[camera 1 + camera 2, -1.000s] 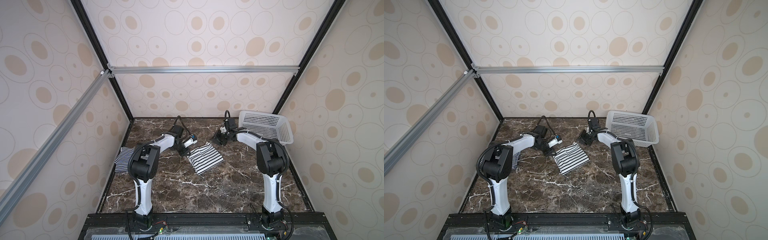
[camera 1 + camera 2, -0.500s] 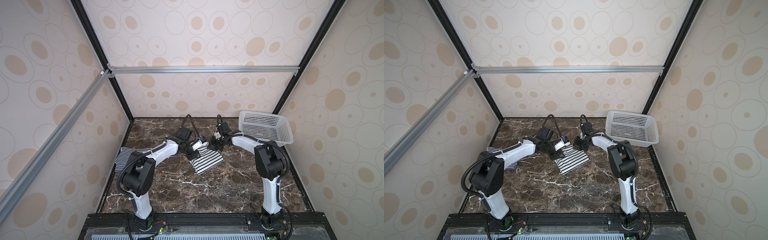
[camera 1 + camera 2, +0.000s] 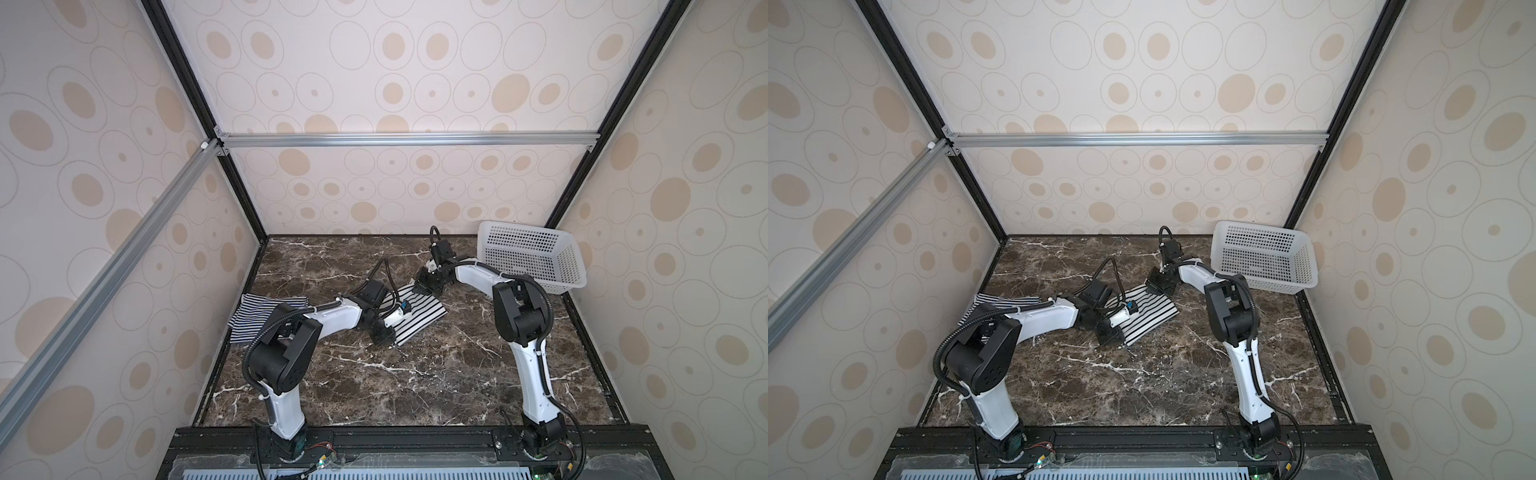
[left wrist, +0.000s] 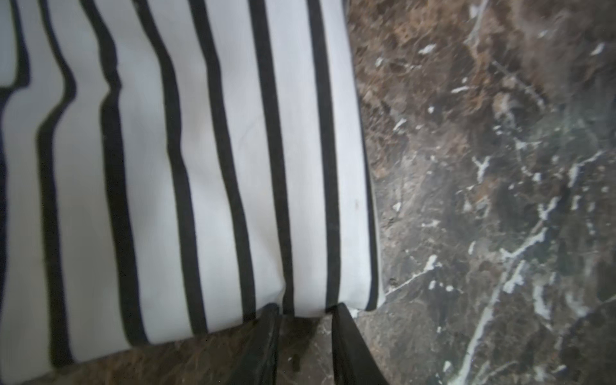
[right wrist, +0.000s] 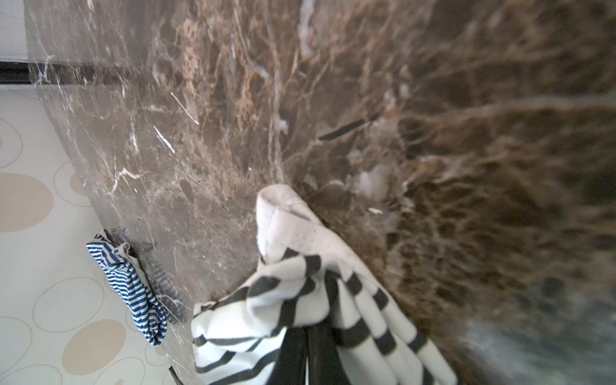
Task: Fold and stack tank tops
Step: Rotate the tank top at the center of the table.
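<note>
The white tank top with wide-spaced black stripes (image 3: 419,311) (image 3: 1152,311) lies folded at mid-table. My left gripper (image 3: 384,336) (image 3: 1111,334) sits low at its near corner. In the left wrist view, the two fingers of this gripper (image 4: 305,311) stand narrowly apart with the hem (image 4: 310,300) at their tips and marble showing between them. My right gripper (image 3: 426,286) (image 3: 1158,286) is at the far corner. The right wrist view shows this gripper (image 5: 308,328) shut on bunched cloth of the same top (image 5: 300,266). The narrow-striped tank top (image 3: 266,307) (image 3: 1000,300) (image 5: 133,286) lies folded by the left wall.
A white perforated basket (image 3: 519,245) (image 3: 1254,245) leans at the back right corner. The dark marble table (image 3: 415,374) is walled on three sides. A black frame rail (image 3: 395,436) runs along its front edge.
My left arm swung forward from the top's far left side to its near corner, its jaws narrowing. My right gripper moved left to the far corner and shut on the cloth.
</note>
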Robot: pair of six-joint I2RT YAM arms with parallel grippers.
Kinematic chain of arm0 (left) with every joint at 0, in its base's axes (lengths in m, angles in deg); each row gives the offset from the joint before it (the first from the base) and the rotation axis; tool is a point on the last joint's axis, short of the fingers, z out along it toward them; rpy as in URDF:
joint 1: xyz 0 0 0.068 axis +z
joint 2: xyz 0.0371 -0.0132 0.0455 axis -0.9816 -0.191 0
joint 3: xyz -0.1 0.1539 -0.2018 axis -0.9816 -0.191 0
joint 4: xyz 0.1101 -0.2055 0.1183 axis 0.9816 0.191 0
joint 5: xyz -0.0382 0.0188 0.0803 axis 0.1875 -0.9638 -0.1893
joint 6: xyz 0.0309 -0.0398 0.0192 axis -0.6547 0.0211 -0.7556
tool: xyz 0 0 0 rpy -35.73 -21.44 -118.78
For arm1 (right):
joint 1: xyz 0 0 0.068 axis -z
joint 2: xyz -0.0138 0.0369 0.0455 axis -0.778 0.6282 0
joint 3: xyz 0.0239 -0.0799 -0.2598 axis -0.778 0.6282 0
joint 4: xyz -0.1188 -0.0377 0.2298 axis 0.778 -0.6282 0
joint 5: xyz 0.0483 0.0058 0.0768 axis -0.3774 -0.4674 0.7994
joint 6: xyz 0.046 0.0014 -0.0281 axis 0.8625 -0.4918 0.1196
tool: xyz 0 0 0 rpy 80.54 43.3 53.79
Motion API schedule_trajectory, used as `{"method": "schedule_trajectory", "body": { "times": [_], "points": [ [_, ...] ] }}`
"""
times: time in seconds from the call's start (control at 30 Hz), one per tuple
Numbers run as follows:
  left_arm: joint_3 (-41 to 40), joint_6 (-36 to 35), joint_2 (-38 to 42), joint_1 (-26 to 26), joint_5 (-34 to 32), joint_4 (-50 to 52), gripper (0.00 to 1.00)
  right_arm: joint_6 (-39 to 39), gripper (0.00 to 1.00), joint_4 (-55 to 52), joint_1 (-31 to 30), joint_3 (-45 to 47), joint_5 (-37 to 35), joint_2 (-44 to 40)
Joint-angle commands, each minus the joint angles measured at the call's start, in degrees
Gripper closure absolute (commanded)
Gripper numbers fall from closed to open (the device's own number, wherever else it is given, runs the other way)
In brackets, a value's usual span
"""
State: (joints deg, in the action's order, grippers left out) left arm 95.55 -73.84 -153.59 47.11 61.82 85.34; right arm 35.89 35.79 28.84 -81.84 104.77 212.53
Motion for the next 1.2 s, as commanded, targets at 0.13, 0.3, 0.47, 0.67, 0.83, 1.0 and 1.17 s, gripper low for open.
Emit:
{"method": "schedule_trajectory", "body": {
  "times": [0.13, 0.3, 0.47, 0.67, 0.83, 1.0, 1.17],
  "points": [
    [-2.0, -1.0, -0.6, 1.9, -9.4, -1.4, 0.75, -0.6, 0.91, -1.0, 0.7, 3.1, -2.4, -2.7],
    [-1.5, 0.4, 1.7, 7.1, -8.2, -0.6, 0.76, -0.6, 0.89, 2.9, -0.1, 9.8, -1.9, -8.1],
    [-2.2, 1.2, 7.1, 10.4, -3.6, 0.7, 0.67, -2.5, 0.82, 2.4, -0.3, 16.8, -5.0, -16.3],
    [-3.2, 2.8, 10.7, 11.3, -2.8, 0.1, 0.58, -6.7, 0.78, -4.4, -0.3, 19.3, -10.9, -20.1],
    [-2.1, 4.1, 10.1, 12.6, -1.3, 0.7, 0.57, -8.0, 0.78, -4.8, -0.3, 21.5, -11.3, -20.0],
    [-2.2, 5.5, 10.2, 13.5, 0.4, 0.3, 0.54, -8.7, 0.77, -4.9, -0.3, 22.0, -12.3, -19.5],
    [-0.5, 7.9, 7.0, 16.7, 3.7, 1.8, 0.51, -7.5, 0.77, -3.5, -0.9, 23.5, -10.7, -18.3]
  ]
}}
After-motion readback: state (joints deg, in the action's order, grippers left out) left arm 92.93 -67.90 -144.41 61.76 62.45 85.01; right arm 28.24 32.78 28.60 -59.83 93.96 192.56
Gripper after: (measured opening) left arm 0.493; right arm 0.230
